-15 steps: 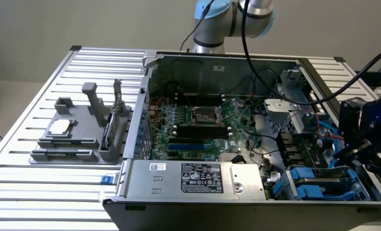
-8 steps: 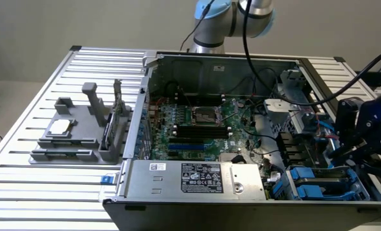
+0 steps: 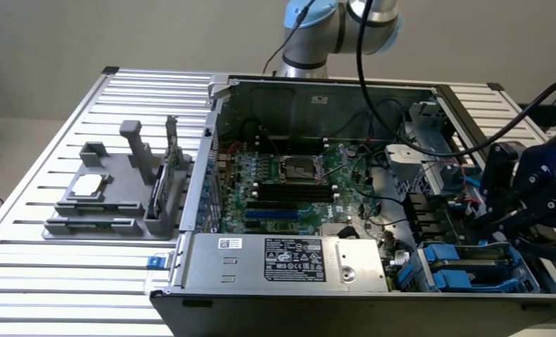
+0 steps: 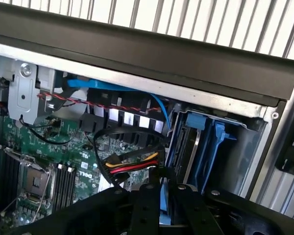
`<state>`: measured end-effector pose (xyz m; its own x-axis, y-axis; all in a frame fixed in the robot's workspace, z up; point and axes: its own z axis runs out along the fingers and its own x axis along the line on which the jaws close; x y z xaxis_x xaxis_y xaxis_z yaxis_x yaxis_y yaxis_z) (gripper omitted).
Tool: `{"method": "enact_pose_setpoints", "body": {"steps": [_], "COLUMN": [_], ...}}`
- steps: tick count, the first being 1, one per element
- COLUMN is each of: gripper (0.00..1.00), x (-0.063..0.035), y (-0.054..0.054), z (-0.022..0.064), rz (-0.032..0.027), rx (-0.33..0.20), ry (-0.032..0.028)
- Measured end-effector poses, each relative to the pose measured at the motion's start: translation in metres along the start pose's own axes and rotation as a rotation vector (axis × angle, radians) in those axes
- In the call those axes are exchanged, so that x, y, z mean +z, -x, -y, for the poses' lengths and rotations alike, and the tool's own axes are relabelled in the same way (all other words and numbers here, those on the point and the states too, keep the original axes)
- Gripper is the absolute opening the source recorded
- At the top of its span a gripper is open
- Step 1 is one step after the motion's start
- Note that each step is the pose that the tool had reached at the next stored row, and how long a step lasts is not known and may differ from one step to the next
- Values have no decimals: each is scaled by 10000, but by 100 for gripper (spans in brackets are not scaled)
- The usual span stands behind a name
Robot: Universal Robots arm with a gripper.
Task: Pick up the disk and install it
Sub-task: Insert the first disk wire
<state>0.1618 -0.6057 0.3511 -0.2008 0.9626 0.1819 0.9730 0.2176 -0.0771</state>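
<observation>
- Exterior view's left: table (image 3: 72, 281) of ribbed, pale metal slats. On it stands a matte grey moulded fixture (image 3: 118, 203) with upright posts. A small flat silver square chip (image 3: 88, 185) lies in its tray.
- Centre: open computer case (image 3: 288, 105) with sheet-metal walls. A green motherboard (image 3: 348, 200) lies flat inside, with a square CPU socket (image 3: 297, 168) and long black memory slots (image 3: 292, 189) just beside it.
- Front of the case: boxy grey power supply (image 3: 250, 263), smooth metal with a white sticker (image 3: 292, 258) on top.
- Exterior view's right, front corner of the case: the disk (image 3: 465, 263) sits in the drive bay (image 4: 245, 152), silver-grey metal edged by glossy blue plastic.
- Far right: my gripper (image 3: 517, 225), dark and angular, hangs just above that bay.
- The exterior view looks down on the bay. The wrist view shows it edge-on, its blue rails standing side by side near my gripper.
- The wrist view also shows a red-yellow-black cable bundle (image 4: 132, 164) curving close by, and a flat blue cable (image 4: 112, 87) and a twisted red-black wire (image 4: 88, 103) along the case wall.
- Grip: my gripper is nearly closed, but I cannot tell from either view whether it holds anything.
</observation>
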Motion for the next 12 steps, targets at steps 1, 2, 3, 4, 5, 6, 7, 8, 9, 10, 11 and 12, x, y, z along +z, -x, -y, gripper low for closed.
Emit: {"method": "enact_pose_setpoints", "body": {"steps": [1,2,3,4,5,6,7,8,9,10,11,12], "gripper": [16,16,16,16,16,16,16,16,16,16,16,16], "x": [1,0,0,0,0,0,0,0,-2,-2,-3,-4], "y": [1,1,1,1,1,1,2,2,3,4,6,7], "z": [-1,-2,-3,-3,-4,-5,-7,-9,-15,-22,-30,-36], "rz": [49,114,188,274,368,457,547,635,722,805,890,974], "rx": [73,142,207,272,338,400,462,525,587,648,707,747], "ry": [-12,-19,-26,-35,-44,-54,-63,-72,-81,-89,-98,-109]}}
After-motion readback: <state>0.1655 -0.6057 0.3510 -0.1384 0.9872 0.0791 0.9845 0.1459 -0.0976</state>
